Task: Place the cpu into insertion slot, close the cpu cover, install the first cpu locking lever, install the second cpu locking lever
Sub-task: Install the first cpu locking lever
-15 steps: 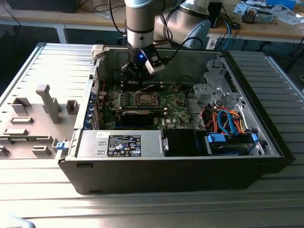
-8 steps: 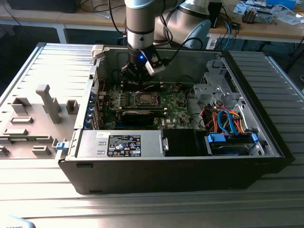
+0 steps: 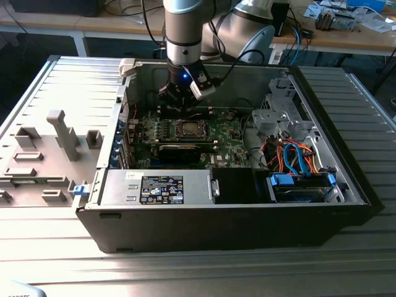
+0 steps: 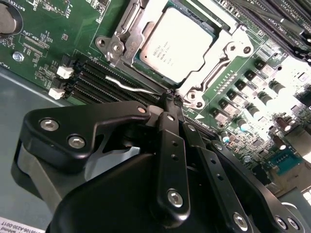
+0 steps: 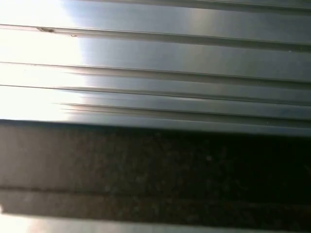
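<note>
Open computer case [image 3: 334, 204], lying on its side on a ribbed metal table [image 3: 68, 86], interior facing up. Contents: green motherboard [image 3: 226, 145] across the middle of the case floor; power supply box [image 3: 161, 189] along the near wall toward the exterior view's left; blue-tabbed drive [image 3: 300, 185] in the near corner at the exterior view's right, with orange and blue cables [image 3: 291, 154] bunched just behind it; grey metal drive cage [image 3: 275, 120] by the far wall on that side. Socket, near the board's centre: holds the cpu [image 4: 175, 43], flat and seated, silver-grey top showing through the window of the cpu cover [image 4: 218, 53], which lies shut down around the chip. A thin wire lever [image 4: 129, 86] runs along the socket's edge beside the memory slots [image 4: 92, 80]. Gripper [image 4: 171, 99]: black fingers drawn together to a closed point at the lever's end, just beside the cover's corner; whether they actually pinch the wire cannot be told. In the exterior view the gripper [image 3: 184, 99] hangs inside the case over the far side of the socket. Grey fixture blocks [image 3: 62, 133] stand on the table outside the case, at the exterior view's left.
</note>
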Robot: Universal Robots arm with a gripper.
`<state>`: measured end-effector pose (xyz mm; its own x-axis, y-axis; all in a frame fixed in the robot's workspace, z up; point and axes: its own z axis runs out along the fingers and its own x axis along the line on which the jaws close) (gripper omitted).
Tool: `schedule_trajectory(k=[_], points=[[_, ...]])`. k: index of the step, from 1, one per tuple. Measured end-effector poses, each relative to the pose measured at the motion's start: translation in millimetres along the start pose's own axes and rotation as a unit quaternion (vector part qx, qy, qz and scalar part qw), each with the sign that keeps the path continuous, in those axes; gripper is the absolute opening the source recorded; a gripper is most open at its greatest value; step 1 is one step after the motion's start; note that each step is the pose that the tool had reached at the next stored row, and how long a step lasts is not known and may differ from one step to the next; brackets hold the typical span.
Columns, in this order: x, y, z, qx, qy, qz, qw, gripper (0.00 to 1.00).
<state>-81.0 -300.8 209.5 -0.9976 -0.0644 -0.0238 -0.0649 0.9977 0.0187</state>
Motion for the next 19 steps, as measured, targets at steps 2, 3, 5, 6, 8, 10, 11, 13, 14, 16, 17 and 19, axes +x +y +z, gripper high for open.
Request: schedule_trajectory(k=[2,3,5,6,8,10,11,13,14,16,17,19], points=[[-1.4,-0.1,0.7,0.0,0.0,0.0,1.0,0.11],[-2.1,-0.2,1.0,0.0,0.0,0.0,1.0,0.11],[-3.9,-0.3,1.7,0.0,0.0,0.0,1.0,0.11],[-4.7,-0.3,2.1,0.0,-0.0001,0.0,1.0,0.11],[-6.1,-0.4,2.7,0.0,0.0,0.0,1.0,0.11],[-8.0,-0.6,3.5,0.0,0.0,0.0,1.0,0.11],[-8.7,-0.6,3.8,0.0,0.0,0.0,1.0,0.11],[-11.6,-0.8,4.8,0.0,0.0,0.0,1.0,0.11],[-12.9,-0.9,5.3,0.0,0.0,0.0,1.0,0.11],[-15.5,-1.1,6.2,0.0,0.0,0.0,1.0,0.11],[-16.4,-1.2,6.4,-0.0001,-0.0001,0.0,1.0,0.11],[-18.8,-1.4,6.9,0.0,0.0,0.0,1.0,0.11]])
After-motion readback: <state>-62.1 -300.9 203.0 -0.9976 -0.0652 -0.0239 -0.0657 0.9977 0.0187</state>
